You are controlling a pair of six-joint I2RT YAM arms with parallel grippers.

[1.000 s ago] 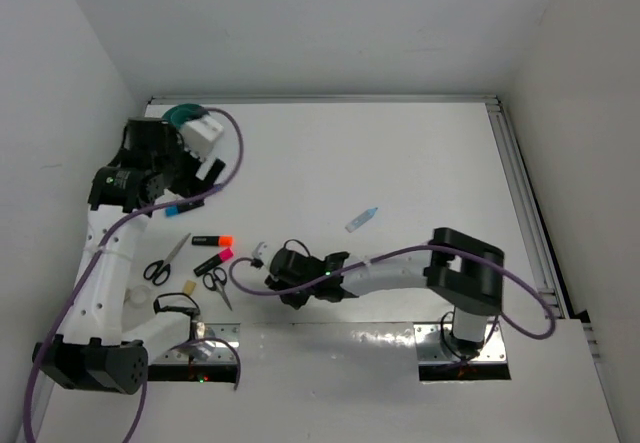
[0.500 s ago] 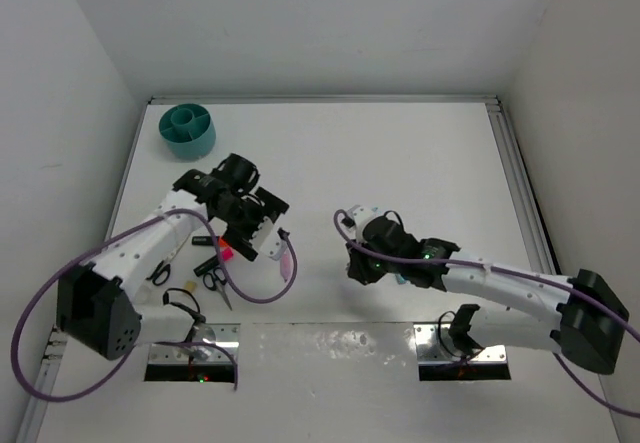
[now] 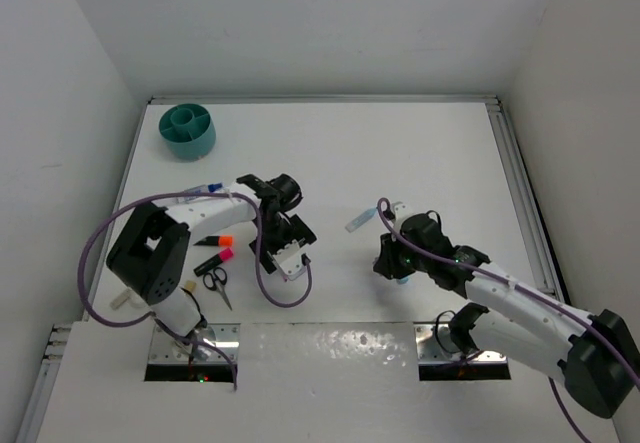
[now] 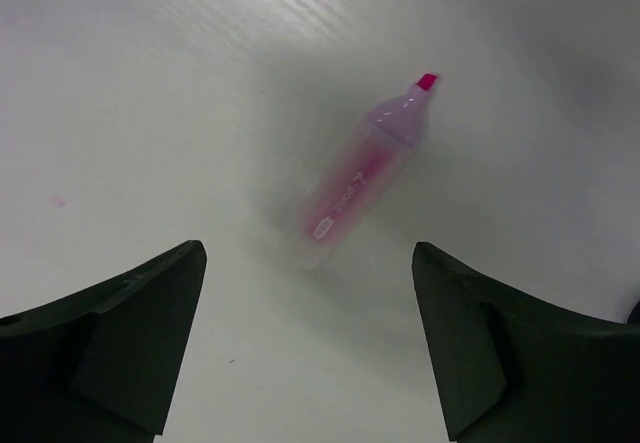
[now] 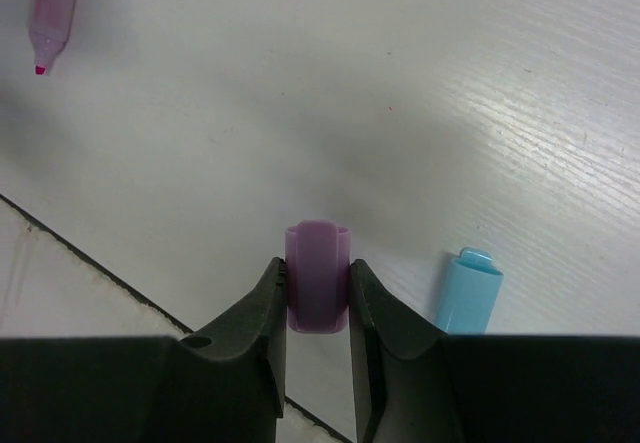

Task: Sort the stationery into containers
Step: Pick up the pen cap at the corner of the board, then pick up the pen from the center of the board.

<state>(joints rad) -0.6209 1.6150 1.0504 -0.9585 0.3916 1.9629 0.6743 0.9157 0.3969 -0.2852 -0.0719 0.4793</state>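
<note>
left gripper (image 4: pixel 307 263) spread wide over uncapped pink translucent plastic marker (image 4: pixel 355 178) lying flat. right gripper (image 5: pixel 318 298) pinching small purple rounded piece (image 5: pixel 318 275); light-blue plastic tube (image 5: pixel 468 291) just beside.

Blurred ahead of the left gripper (image 4: pixel 308 251): pink marker (image 4: pixel 365 168); cut by the top edge far ahead-left of the right gripper (image 5: pixel 315 268). Hidden between that gripper's fingers: purple cap's (image 5: pixel 318 288) near end. Just right, light-blue piece (image 5: pixel 468 291), near end hidden, kind unclear.
</note>
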